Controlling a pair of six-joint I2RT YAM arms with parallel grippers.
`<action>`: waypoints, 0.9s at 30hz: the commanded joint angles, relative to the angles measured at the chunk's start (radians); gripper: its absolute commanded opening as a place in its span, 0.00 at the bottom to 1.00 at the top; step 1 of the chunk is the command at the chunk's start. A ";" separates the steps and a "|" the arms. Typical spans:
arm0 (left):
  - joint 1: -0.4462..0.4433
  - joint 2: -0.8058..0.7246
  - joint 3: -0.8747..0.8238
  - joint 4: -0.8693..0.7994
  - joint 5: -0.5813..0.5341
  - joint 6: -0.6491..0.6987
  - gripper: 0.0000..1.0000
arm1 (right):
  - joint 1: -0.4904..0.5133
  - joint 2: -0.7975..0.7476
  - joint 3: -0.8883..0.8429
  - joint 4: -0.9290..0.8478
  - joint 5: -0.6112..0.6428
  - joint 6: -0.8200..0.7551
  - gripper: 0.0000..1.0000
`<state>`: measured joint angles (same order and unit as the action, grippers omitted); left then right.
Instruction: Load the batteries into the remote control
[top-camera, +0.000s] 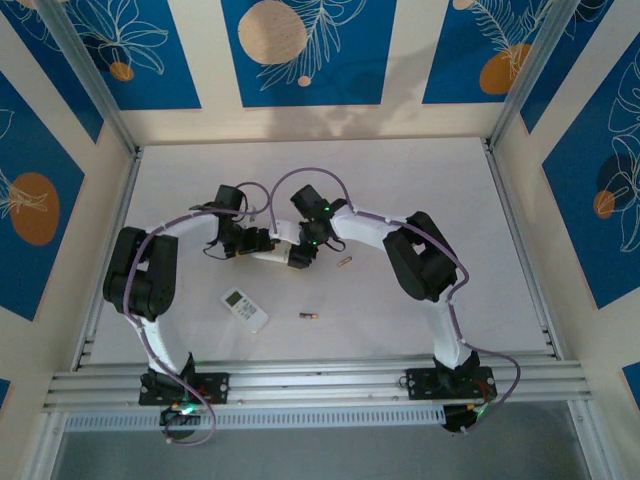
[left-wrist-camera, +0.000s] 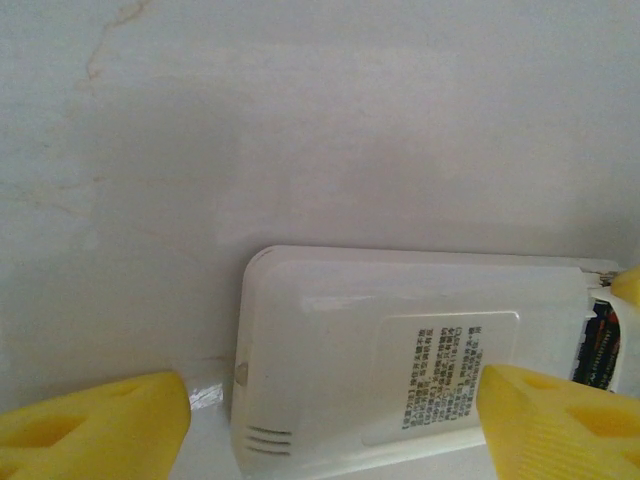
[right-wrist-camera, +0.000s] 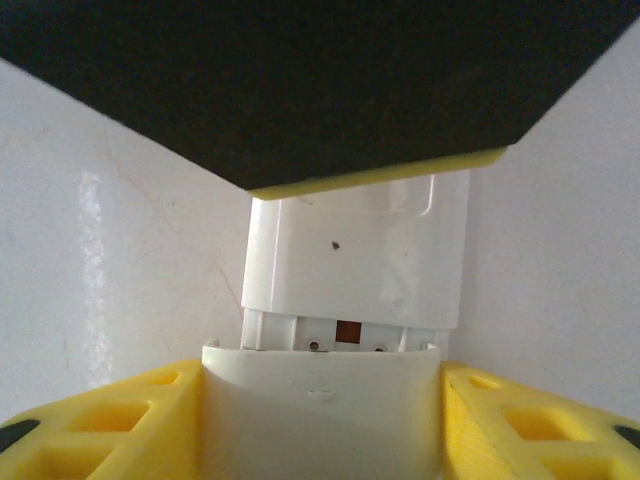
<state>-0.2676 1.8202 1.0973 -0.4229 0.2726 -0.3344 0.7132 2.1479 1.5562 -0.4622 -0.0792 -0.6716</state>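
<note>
Right tool (right-wrist-camera: 322, 395) is clamped on the near end of the white rectangular plastic remote control (right-wrist-camera: 350, 250), I'd guess to slide its battery cover off. Left tool (left-wrist-camera: 335, 400) stays out of gripping, spread wide with one yellow finger (left-wrist-camera: 560, 425) pinning the remote's back. Slim coppery batteries (top-camera: 308, 316) lie loose on the white desk (top-camera: 420, 180), lower centre of the overhead frame.

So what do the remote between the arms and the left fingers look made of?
Remote: likely hard moulded plastic, white, semi-gloss; crisp edges, vent slots, soft highlights. Left fingers: apparently matte yellow plastic, possibly printed; ribbed texture, hollow cells.
</note>
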 joint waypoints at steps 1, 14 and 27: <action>-0.003 0.034 -0.038 0.000 0.027 -0.002 0.78 | -0.003 0.005 0.000 0.016 0.024 0.024 0.56; -0.002 0.045 -0.038 0.004 0.025 -0.002 0.78 | -0.017 -0.069 -0.034 0.075 0.000 0.039 0.57; -0.003 0.037 -0.034 -0.005 0.022 0.001 0.78 | -0.018 -0.010 -0.012 0.035 -0.027 0.051 0.57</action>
<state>-0.2676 1.8202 1.0973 -0.4232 0.2726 -0.3344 0.6971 2.1189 1.5295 -0.4042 -0.0612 -0.6388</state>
